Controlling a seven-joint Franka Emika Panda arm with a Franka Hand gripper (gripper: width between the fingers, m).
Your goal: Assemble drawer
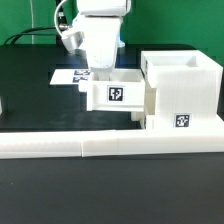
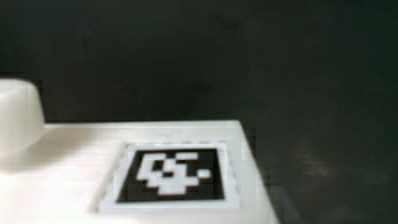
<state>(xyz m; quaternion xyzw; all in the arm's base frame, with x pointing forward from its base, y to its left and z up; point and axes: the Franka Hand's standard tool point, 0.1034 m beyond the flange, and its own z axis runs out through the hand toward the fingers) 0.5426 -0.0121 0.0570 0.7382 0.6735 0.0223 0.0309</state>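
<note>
The drawer's large boxy housing (image 1: 185, 88) stands at the exterior view's right, with a tag on its front. A smaller open-top tray (image 1: 116, 95) with a tag on its face sits against the housing's left side, its bottom edge above the table. My gripper (image 1: 100, 70) reaches down into the tray's back part and looks shut on its wall; the fingertips are hidden. In the wrist view the tray's tagged white face (image 2: 175, 172) fills the lower part, very close. A white rounded part (image 2: 15, 115) shows at the edge.
A long low white border rail (image 1: 100, 148) runs across the front of the black table. The marker board (image 1: 68, 75) lies flat behind the tray, partly covered by the arm.
</note>
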